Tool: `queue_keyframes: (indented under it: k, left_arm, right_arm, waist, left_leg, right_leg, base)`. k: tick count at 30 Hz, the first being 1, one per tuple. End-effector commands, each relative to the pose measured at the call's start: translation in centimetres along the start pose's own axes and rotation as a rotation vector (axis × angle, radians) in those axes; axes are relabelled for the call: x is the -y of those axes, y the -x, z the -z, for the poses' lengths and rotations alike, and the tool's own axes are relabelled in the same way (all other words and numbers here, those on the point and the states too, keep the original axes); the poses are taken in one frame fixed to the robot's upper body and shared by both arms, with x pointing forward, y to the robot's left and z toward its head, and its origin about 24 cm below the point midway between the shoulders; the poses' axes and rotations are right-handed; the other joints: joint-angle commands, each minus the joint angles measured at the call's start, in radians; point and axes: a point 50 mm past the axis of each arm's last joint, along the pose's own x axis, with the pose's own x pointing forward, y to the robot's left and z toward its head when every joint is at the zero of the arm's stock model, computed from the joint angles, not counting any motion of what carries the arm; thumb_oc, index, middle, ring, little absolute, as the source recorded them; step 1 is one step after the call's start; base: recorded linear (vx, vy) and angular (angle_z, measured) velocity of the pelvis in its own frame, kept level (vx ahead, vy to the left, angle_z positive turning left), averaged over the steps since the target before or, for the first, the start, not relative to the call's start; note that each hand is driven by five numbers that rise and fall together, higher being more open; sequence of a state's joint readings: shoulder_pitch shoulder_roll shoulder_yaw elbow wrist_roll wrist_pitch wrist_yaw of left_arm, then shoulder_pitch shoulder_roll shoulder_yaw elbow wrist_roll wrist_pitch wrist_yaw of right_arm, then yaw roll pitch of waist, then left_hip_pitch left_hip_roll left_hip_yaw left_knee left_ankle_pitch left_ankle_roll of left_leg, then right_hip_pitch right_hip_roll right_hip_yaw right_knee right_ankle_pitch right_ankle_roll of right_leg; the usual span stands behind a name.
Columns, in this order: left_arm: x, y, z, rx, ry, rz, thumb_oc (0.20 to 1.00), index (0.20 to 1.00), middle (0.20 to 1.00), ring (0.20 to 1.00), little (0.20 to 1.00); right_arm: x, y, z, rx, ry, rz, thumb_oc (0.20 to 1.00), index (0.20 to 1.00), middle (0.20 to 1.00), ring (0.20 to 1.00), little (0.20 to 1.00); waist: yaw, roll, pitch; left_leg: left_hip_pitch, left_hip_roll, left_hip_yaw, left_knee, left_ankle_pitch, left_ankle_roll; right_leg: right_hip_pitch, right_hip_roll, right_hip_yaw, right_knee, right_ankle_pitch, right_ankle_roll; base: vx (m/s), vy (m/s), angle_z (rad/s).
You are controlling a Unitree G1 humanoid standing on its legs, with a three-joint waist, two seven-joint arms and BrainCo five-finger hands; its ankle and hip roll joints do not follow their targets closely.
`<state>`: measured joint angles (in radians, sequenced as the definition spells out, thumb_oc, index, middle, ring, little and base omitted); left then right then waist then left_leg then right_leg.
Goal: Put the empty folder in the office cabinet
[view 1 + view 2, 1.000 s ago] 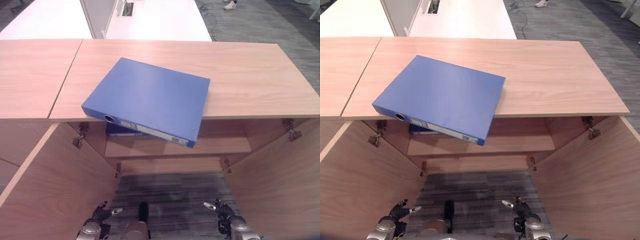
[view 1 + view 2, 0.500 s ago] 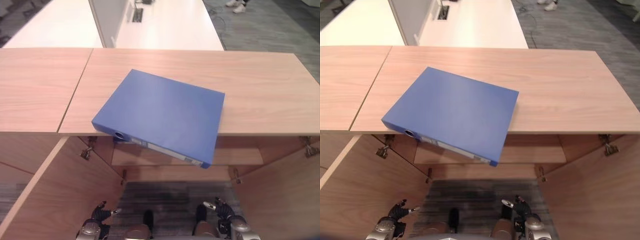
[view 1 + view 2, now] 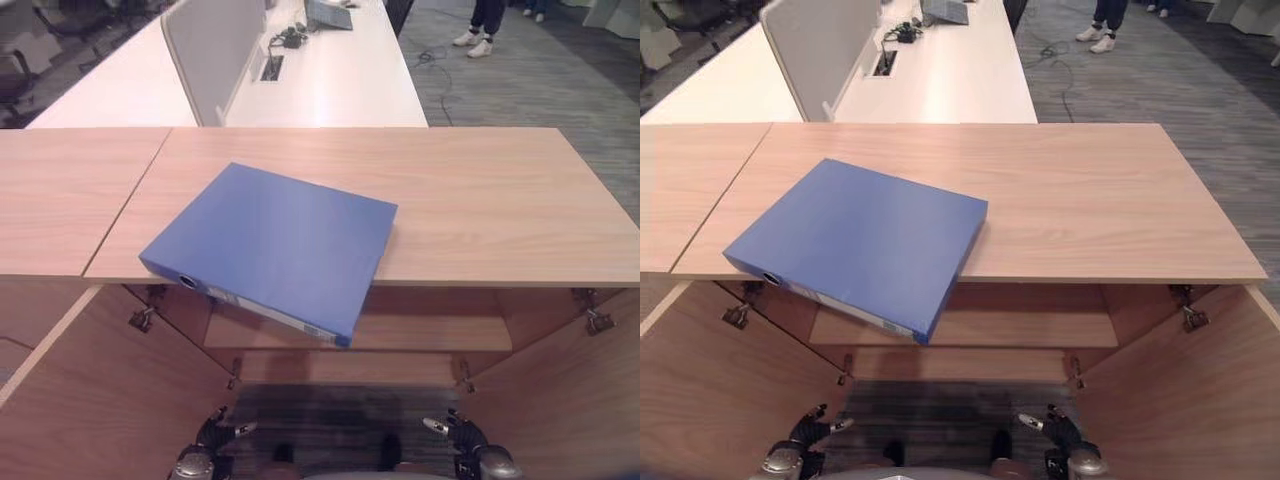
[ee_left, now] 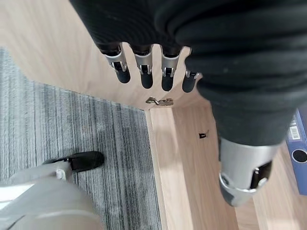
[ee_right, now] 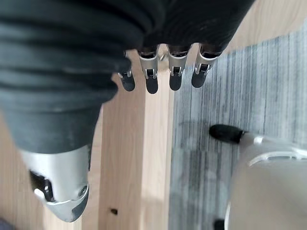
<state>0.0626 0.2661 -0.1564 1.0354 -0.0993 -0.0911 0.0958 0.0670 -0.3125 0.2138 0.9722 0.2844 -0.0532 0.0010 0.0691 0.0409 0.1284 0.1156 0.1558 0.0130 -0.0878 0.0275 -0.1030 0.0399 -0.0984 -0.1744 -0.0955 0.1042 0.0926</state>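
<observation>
A blue folder (image 3: 270,245) lies flat on the wooden cabinet top (image 3: 500,200), turned at an angle, with its spine corner overhanging the front edge. Below it the cabinet stands open, showing a wooden shelf (image 3: 430,335) inside. My left hand (image 3: 213,437) and right hand (image 3: 466,438) hang low in front of the opening, far below the folder, both open and holding nothing. The left wrist view shows straight fingers (image 4: 144,72) over the floor, with a strip of the folder (image 4: 300,143) past the thumb. The right wrist view shows relaxed fingers (image 5: 160,72) above the cabinet's floor board.
The cabinet's left door (image 3: 90,400) and right door (image 3: 570,400) are swung out towards me on either side. A second cabinet top (image 3: 60,200) adjoins on the left. Behind stand white desks (image 3: 320,80) with a grey divider (image 3: 205,45). A person's legs (image 3: 485,20) are far back.
The whole picture has shifted, so the camera moved and more of the room behind shows. The folder lies as before on the top. Both hands stay low.
</observation>
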Motion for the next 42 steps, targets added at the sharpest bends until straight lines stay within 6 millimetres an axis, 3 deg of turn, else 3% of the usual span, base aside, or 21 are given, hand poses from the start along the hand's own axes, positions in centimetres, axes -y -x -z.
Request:
queue_keyframes:
  k: [1,5,6,9,10,11,12,13,15,17,19,23,25,28,30,33,34,35,42]
  left_arm:
    - [-1.6,-0.7,-2.2,0.065,-0.044,-0.034,1.0,1.0,1.0,1.0,1.0]
    - [-1.1,-0.8,-2.9,0.083,-0.027,-0.022,1.0,1.0,1.0,1.0,1.0]
    - [-0.9,-0.9,-3.3,0.095,-0.03,-0.014,1.0,1.0,1.0,1.0,1.0]
    - [-0.8,-0.9,-3.5,0.1,-0.031,-0.012,1.0,1.0,1.0,1.0,1.0]
    - [-0.6,-0.9,-3.8,0.114,-0.037,0.0,1.0,1.0,1.0,1.0,1.0]
    - [-0.5,-0.9,-3.9,0.119,-0.042,0.006,1.0,1.0,1.0,1.0,1.0]
    - [-0.3,-0.8,-3.4,0.102,-0.045,0.014,1.0,1.0,1.0,1.0,1.0]
    - [-0.3,-0.8,-3.4,0.103,-0.045,0.014,1.0,1.0,1.0,1.0,1.0]
    - [0.0,-0.7,-2.7,0.083,-0.05,0.024,1.0,1.0,1.0,1.0,1.0]
    - [0.3,-0.6,-2.6,0.082,-0.061,0.039,1.0,1.0,1.0,1.0,1.0]
    - [0.2,-0.6,-2.4,0.081,-0.075,0.038,1.0,1.0,1.0,1.0,1.0]
    - [-0.2,-0.6,-2.3,0.077,-0.099,0.03,1.0,1.0,1.0,1.0,1.0]
    - [-0.8,-0.6,-2.0,0.061,-0.09,0.008,1.0,1.0,1.0,1.0,1.0]
    - [-1.1,-0.6,-1.9,0.058,-0.089,0.001,1.0,1.0,1.0,1.0,1.0]
    - [-1.5,-0.5,-1.7,0.053,-0.098,-0.006,1.0,1.0,1.0,1.0,1.0]
    - [-1.8,-0.5,-1.6,0.05,-0.106,-0.014,1.0,1.0,1.0,1.0,1.0]
    - [-2.0,-0.5,-1.6,0.047,-0.119,-0.019,1.0,1.0,1.0,1.0,1.0]
    - [-2.1,-0.6,-1.8,0.055,-0.124,-0.021,1.0,1.0,1.0,1.0,1.0]
    - [-1.9,-0.5,-2.4,0.093,-0.101,-0.029,1.0,1.0,1.0,1.0,1.0]
  right_arm:
    - [0.2,-0.3,-3.2,0.12,0.05,-0.019,1.0,1.0,1.0,1.0,1.0]
    - [0.7,-0.3,-3.5,0.129,0.047,-0.003,1.0,1.0,1.0,1.0,1.0]
    - [1.2,-0.3,-3.7,0.129,0.051,0.014,1.0,1.0,1.0,1.0,1.0]
    - [1.4,-0.4,-3.8,0.13,0.051,0.022,1.0,1.0,1.0,1.0,1.0]
    - [1.7,-0.4,-3.8,0.122,0.053,0.033,1.0,1.0,1.0,1.0,1.0]
    - [1.8,-0.4,-3.7,0.119,0.051,0.039,1.0,1.0,1.0,1.0,1.0]
    - [2.0,-0.4,-3.4,0.107,0.049,0.043,1.0,1.0,1.0,1.0,1.0]
    - [2.0,-0.4,-3.4,0.107,0.049,0.043,1.0,1.0,1.0,1.0,1.0]
    - [2.3,-0.4,-3.1,0.092,0.039,0.05,1.0,1.0,1.0,1.0,1.0]
    - [2.2,-0.3,-2.7,0.075,0.021,0.051,1.0,1.0,1.0,1.0,1.0]
    - [2.1,-0.3,-2.5,0.072,0.018,0.052,1.0,1.0,1.0,1.0,1.0]
    - [1.6,-0.4,-2.6,0.078,0.003,0.042,1.0,1.0,1.0,1.0,1.0]
    - [0.6,-0.6,-3.2,0.098,-0.005,0.02,1.0,1.0,1.0,1.0,1.0]
    - [0.2,-0.6,-3.5,0.108,-0.016,0.012,1.0,1.0,1.0,1.0,1.0]
    - [0.0,-0.7,-3.6,0.112,-0.036,0.01,1.0,1.0,1.0,1.0,1.0]
    - [-0.3,-0.7,-3.5,0.111,-0.046,0.007,1.0,1.0,1.0,1.0,1.0]
    - [-0.2,-0.6,-3.2,0.106,-0.057,0.012,1.0,1.0,1.0,1.0,1.0]
    - [-0.2,-0.5,-2.6,0.09,-0.064,0.013,1.0,1.0,1.0,1.0,1.0]
    - [-0.2,-0.4,-1.8,0.063,-0.049,0.012,1.0,1.0,1.0,1.0,1.0]
  waist:
    - [0.018,-0.036,0.058]
    - [0.018,-0.027,0.084]
    - [0.012,-0.033,0.093]
    - [0.004,-0.037,0.094]
    - [-0.017,-0.046,0.096]
    - [-0.024,-0.05,0.091]
    - [-0.031,-0.055,0.089]
    - [-0.032,-0.056,0.087]
    - [-0.046,-0.059,0.074]
    - [-0.065,-0.046,0.059]
    - [-0.064,-0.041,0.049]
    - [-0.066,-0.038,0.046]
    - [-0.055,-0.032,0.064]
    - [-0.05,-0.03,0.072]
    - [-0.06,-0.026,0.088]
    - [-0.055,-0.018,0.095]
    - [-0.057,-0.016,0.089]
    - [-0.055,-0.029,0.064]
    - [-0.04,-0.043,0.021]
  left_leg:
    - [-0.053,0.042,-0.053,0.027,0.053,-0.069]
    - [-0.111,0.069,-0.063,0.074,0.103,-0.097]
    - [-0.144,0.081,-0.013,0.105,0.113,-0.088]
    - [-0.154,0.088,0.027,0.13,0.11,-0.086]
    - [-0.134,0.107,0.11,0.194,0.079,-0.081]
    - [-0.125,0.104,0.127,0.235,0.056,-0.078]
    - [-0.093,0.074,0.116,0.297,-0.007,-0.075]
    - [-0.096,0.072,0.115,0.296,-0.004,-0.074]
    - [-0.049,0.015,0.094,0.328,-0.069,-0.063]
    - [0.016,-0.009,0.149,0.251,-0.136,-0.032]
    - [0.034,-0.037,0.137,0.199,-0.155,-0.018]
    - [0.061,-0.064,0.122,0.132,-0.151,0.006]
    - [0.082,-0.087,0.139,0.073,-0.139,0.033]
    - [0.087,-0.098,0.153,0.054,-0.133,0.046]
    - [0.094,-0.115,0.146,0.043,-0.121,0.061]
    - [0.083,-0.111,0.15,0.045,-0.111,0.067]
    - [0.065,-0.109,0.137,0.048,-0.099,0.066]
    - [0.055,-0.116,0.126,0.046,-0.096,0.059]
    - [0.056,-0.107,0.128,0.019,-0.075,0.036]
  right_leg:
    - [0.137,-0.063,-0.01,0.036,-0.161,0.058]
    - [0.152,-0.044,-0.05,0.033,-0.181,0.045]
    - [0.152,-0.048,-0.07,0.033,-0.182,0.04]
    - [0.145,-0.052,-0.083,0.037,-0.178,0.037]
    - [0.124,-0.063,-0.105,0.05,-0.171,0.028]
    - [0.105,-0.065,-0.112,0.054,-0.162,0.024]
    - [0.097,-0.067,-0.116,0.062,-0.156,0.016]
    - [0.093,-0.069,-0.116,0.062,-0.153,0.016]
    - [0.061,-0.072,-0.129,0.087,-0.144,0.01]
    - [0.034,-0.069,-0.148,0.114,-0.136,0.017]
    - [0.017,-0.073,-0.135,0.129,-0.124,0.025]
    - [-0.013,-0.099,-0.122,0.164,-0.098,0.041]
    - [-0.095,-0.135,-0.139,0.271,-0.06,0.076]
    - [-0.13,-0.167,-0.164,0.334,-0.04,0.109]
    - [-0.154,-0.179,-0.12,0.394,0.005,0.152]
    - [-0.14,-0.188,-0.086,0.432,-0.019,0.146]
    - [-0.115,-0.19,-0.023,0.432,-0.023,0.136]
    - [-0.063,-0.184,0.036,0.342,-0.063,0.125]
    - [0.021,-0.167,0.014,0.155,-0.081,0.121]
  base:
    - [-0.06,-0.156,0.09]
    - [-0.11,-0.126,0.25]
    - [-0.15,-0.086,0.35]
    - [-0.15,-0.061,0.4]
    - [-0.23,-0.067,0.29]
    - [-0.3,-0.108,0.28]
    - [-0.16,-0.065,0.33]
    - [-0.11,-0.044,0.26]
    - [-0.13,0.052,-0.01]
    - [-0.11,0.141,0.24]
    - [-0.06,0.16,0.23]
    - [-0.06,0.149,0.01]
    - [-0.16,0.232,-0.14]
    - [-0.1,0.115,-0.37]
    - [-0.09,0.093,-0.11]
    - [-0.11,0.024,-0.03]
    - [-0.06,-0.07,0.29]
    - [-0.01,-0.078,0.3]
    - [0.03,-0.088,0.03]
